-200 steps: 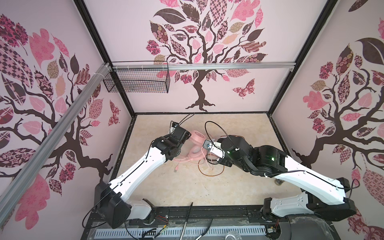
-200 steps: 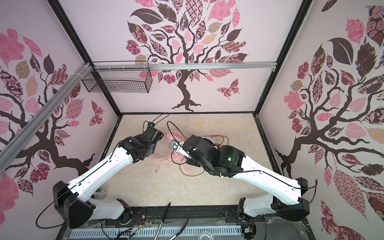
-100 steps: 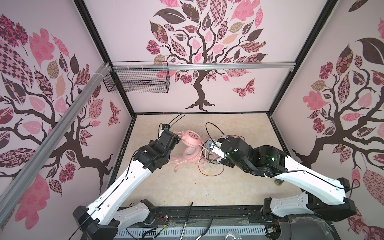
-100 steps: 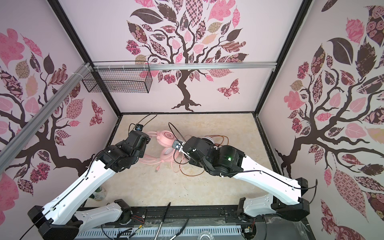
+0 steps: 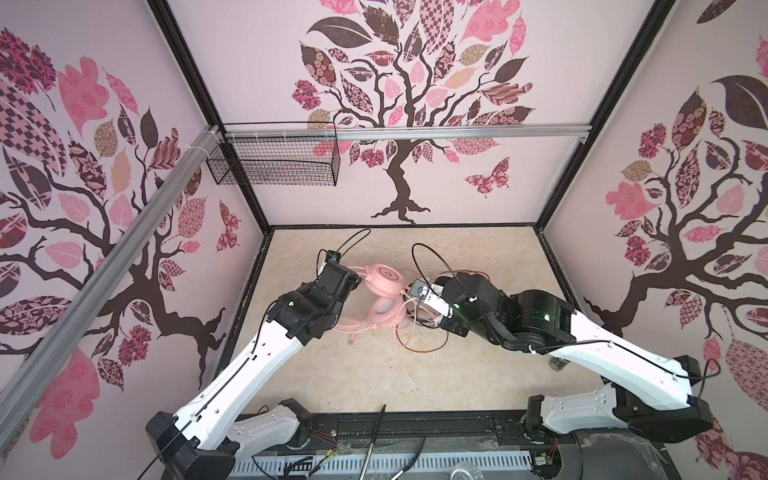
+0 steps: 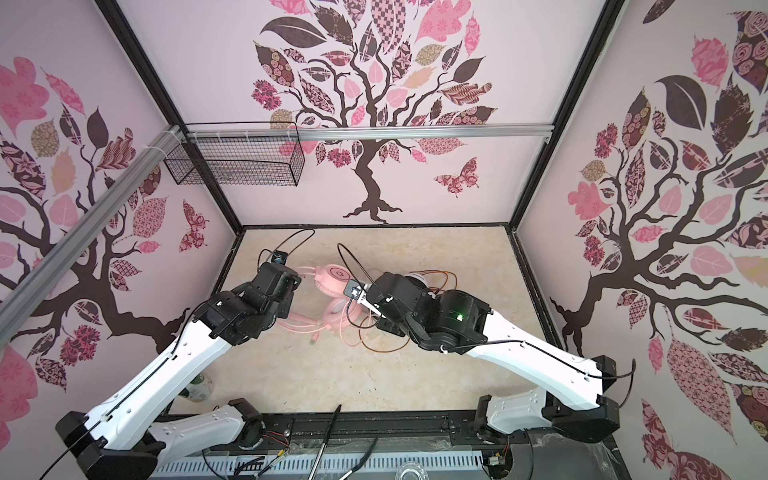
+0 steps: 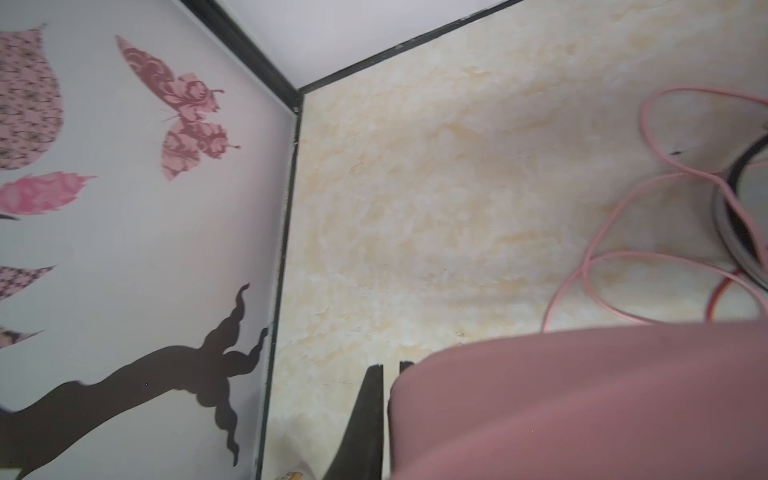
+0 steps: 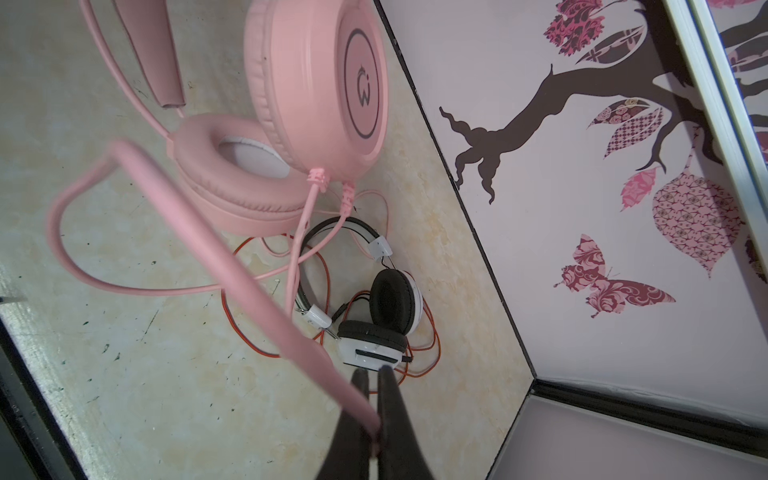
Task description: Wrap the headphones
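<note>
Grippers first. Right gripper (image 8: pixel 372 376) is clenched on pink cord (image 8: pixel 266 300). From the jaws the cord swings out in a wide slack loop and joins the upper cup of pink headset (image 8: pixel 316 87) at its strain relief. Left gripper (image 7: pixel 390 368) has its fingers pressed together at the headset's band side. Pink padding fills that wrist view right beside them, so the contact is hidden (judged: gripping the band, since one cup stands on edge rather than lying flat).

Location: pink headset (image 5: pixel 384 276) sits mid-table toward the back wall, between the two grippers. Its lower cup rests pad-up on table (image 5: pixel 374 374). White headset (image 8: pixel 374 345) lies flat just beside it, nearer the wall and mostly under the right arm in both top views. Orange cord (image 8: pixel 227 311) sprawls in loops around it and crosses the pink loops. The pink plug (image 5: pixel 351 340) lies free on the table.

Handling, as judgement:
- The headset should be light, with a springy band and soft pads, so the band is the firm place to hold.
- The cord is limp and smooth and may slide through closed jaws.
- Pinching the cord partway along the slack, not at the relief, should make each turn easier.
- Tangling with the orange loops is the main risk.
</note>
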### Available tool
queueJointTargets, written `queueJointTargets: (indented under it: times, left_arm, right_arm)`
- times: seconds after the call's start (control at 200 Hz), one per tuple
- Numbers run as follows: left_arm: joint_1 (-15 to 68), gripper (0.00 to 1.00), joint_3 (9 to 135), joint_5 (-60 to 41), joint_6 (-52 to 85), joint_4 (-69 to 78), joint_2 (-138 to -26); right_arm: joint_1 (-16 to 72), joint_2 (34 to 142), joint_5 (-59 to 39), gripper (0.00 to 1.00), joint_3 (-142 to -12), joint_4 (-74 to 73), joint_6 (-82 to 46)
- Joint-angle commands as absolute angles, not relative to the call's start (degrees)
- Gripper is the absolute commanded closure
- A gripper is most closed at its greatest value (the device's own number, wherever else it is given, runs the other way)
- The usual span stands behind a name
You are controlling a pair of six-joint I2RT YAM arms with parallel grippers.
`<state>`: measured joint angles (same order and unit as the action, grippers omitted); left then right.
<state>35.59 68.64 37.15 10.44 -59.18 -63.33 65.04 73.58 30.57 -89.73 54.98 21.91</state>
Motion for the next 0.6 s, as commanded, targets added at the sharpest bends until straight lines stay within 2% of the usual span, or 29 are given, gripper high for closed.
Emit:
queueJointTargets:
  times: [0.0,0.11,0.375,0.595]
  left_arm:
    - [37.5,1.0,66.7,26.8,10.8,-55.2,-60.3]
    - [41.5,1.0,64.6,25.9,12.5,-55.9,-59.1]
    - [48.6,1.0,61.7,20.3,15.8,-55.3,-61.0]
    - [49.0,1.0,62.1,10.7,17.6,-51.4,-58.3]
  right_arm:
    - [61.0,75.1,30.9,1.0,-91.6,51.0,25.2]
    - [55.3,77.3,26.4,1.0,-95.0,48.4,25.4]
    - [53.6,84.0,20.8,1.0,-102.7,43.2,26.3]
    - [50.3,87.8,16.0,1.0,-102.5,40.2,24.4]
